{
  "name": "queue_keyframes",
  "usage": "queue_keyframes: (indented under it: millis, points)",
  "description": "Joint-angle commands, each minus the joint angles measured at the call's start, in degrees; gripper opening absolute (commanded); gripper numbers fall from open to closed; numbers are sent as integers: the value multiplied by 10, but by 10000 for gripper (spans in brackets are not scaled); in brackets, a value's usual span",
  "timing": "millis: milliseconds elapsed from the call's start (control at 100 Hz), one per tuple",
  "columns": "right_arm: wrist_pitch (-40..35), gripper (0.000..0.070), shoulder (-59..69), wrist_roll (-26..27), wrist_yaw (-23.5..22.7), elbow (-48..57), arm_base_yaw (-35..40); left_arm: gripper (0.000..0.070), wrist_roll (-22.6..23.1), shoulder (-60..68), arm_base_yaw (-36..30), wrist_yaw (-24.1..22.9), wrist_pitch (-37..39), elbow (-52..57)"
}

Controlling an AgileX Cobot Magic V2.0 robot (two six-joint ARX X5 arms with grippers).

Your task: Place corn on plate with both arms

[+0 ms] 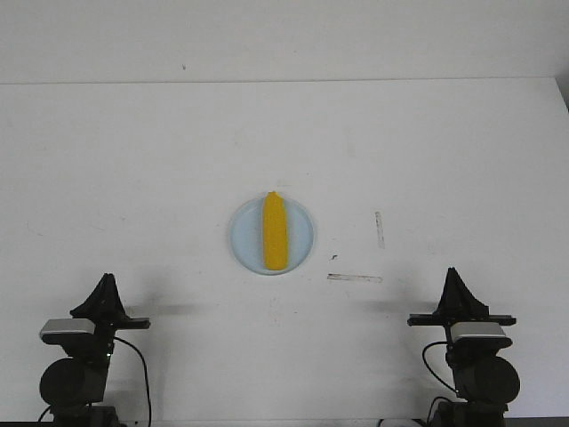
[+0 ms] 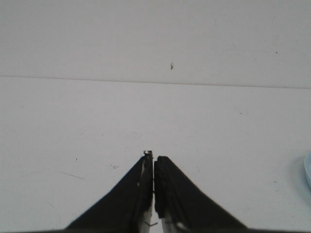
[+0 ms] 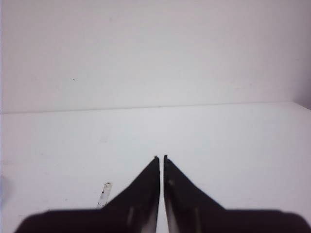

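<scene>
The yellow-orange corn (image 1: 275, 231) lies lengthwise on the pale blue plate (image 1: 243, 233) at the middle of the white table, tapered tip pointing away from me. My left gripper (image 1: 107, 281) is shut and empty at the near left, well apart from the plate. My right gripper (image 1: 453, 274) is shut and empty at the near right. In the left wrist view the left gripper (image 2: 153, 156) is closed over bare table, with a sliver of the plate (image 2: 308, 170) at the edge. In the right wrist view the right gripper (image 3: 160, 157) is closed over bare table.
Two strips of worn tape (image 1: 380, 229) (image 1: 354, 277) lie on the table right of the plate; one tape strip shows in the right wrist view (image 3: 104, 193). The table's far edge (image 1: 284, 82) meets a white wall.
</scene>
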Motion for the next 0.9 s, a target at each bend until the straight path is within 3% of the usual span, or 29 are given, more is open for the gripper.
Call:
queue_keyframes:
  millis: [0,890]
  points:
    - [6,13,0,4,-2,-1,5,2,3,-1,-1,2,7,-12]
    - [5,13,0,-14,-1,-1,35,2,3,-1,-1,2,7,-12]
